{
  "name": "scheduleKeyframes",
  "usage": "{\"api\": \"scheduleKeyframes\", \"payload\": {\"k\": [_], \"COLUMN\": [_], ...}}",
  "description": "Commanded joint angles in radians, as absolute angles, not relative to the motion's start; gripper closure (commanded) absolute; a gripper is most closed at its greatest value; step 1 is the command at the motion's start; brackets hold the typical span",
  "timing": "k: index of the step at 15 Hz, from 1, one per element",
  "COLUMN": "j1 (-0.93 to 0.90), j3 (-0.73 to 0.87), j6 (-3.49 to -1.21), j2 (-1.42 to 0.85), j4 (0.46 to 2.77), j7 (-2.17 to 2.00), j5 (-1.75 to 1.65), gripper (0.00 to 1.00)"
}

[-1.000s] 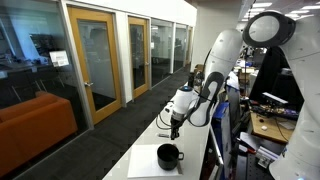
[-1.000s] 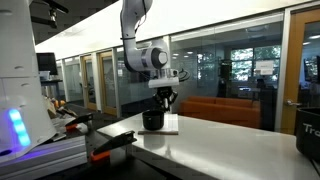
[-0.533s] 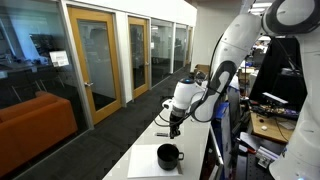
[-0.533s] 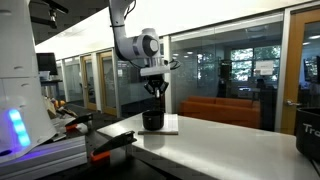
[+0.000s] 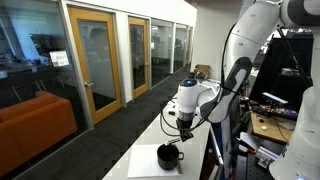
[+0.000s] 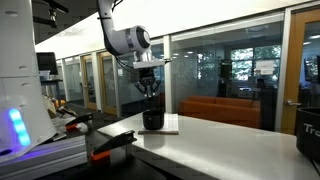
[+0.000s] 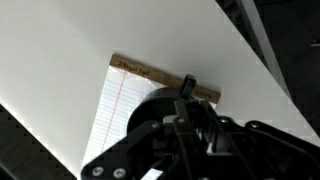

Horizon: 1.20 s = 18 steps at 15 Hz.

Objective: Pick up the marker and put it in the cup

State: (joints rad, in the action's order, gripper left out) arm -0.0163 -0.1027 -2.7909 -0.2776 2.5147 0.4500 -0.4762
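Note:
The cup is a small glossy black mug standing on a lined notepad; it also shows in an exterior view. My gripper hangs just above the cup, pointing down, also in an exterior view. Its jaws are close together on a thin, mostly white thing that looks like the marker. In the wrist view the cup lies right under the gripper, its handle pointing to the pad's brown top edge. The fingers hide most of the cup's mouth.
The white table runs long and narrow, with edges near the pad on both sides. The notepad fills the space around the cup. A cluttered desk stands beside the table. The notepad and cup lie at the table's near end.
The arm has swung the gripper sideways from beside the cup to directly over it. The cup and the pad have not moved.

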Motion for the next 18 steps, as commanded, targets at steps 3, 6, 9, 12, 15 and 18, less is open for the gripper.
{"api": "scheduleKeyframes", "payload": {"k": [3, 6, 9, 12, 15, 18], "j1": [-0.118, -0.136, -0.151, -0.161, -0.169, -0.183], "j3": [0.007, 0.026, 0.04, 0.045, 0.049, 0.053], "j6": [-2.72, -2.705, -2.685, -2.662, -2.645, -2.611], "j2": [-0.233, -0.249, -0.278, -0.32, -0.373, -0.423], "j4": [2.509, 2.501, 2.489, 2.478, 2.457, 2.422], "j7": [0.314, 0.25, 0.193, 0.148, 0.122, 0.105], "j5": [-0.764, -0.872, -0.956, -1.016, -1.047, -1.071], "gripper": [0.95, 0.95, 0.95, 0.95, 0.95, 0.95]}}
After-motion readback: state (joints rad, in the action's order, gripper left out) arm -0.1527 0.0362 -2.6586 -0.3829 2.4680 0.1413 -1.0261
